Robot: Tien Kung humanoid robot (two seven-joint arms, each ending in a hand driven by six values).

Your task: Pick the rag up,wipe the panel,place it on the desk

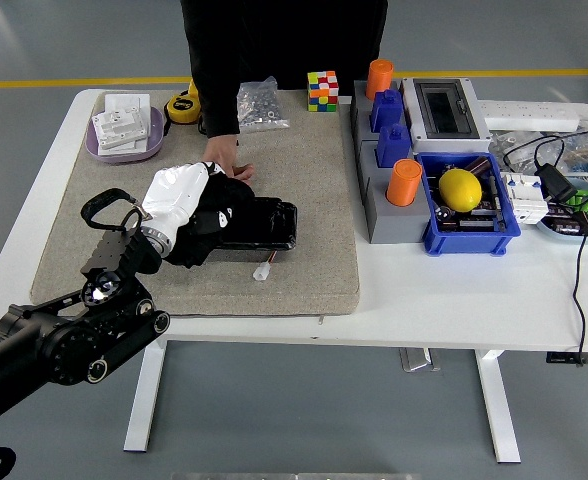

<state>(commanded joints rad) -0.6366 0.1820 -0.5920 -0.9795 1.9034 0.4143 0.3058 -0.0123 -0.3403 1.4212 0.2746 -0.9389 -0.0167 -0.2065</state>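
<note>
A long black panel [270, 224] lies on the beige mat [304, 170] left of centre. My left hand [210, 208], white-backed with dark fingers, presses down on the panel's left end, shut on a black rag [202, 236] bunched under it. The black left arm [64, 335] comes in from the lower left corner. A person in black stands at the far side, one hand [226, 168] resting on the mat at the panel's far edge, just beyond my hand. The right arm is out of view.
A small white plug on a red wire [262, 268] lies just in front of the panel. At the back stand a purple dish [124, 140], yellow tape measure [182, 106], screw bag [259, 104] and colour cube [321, 90]. Grey blocks with orange cups [404, 182] and a blue bin [469, 215] fill the right.
</note>
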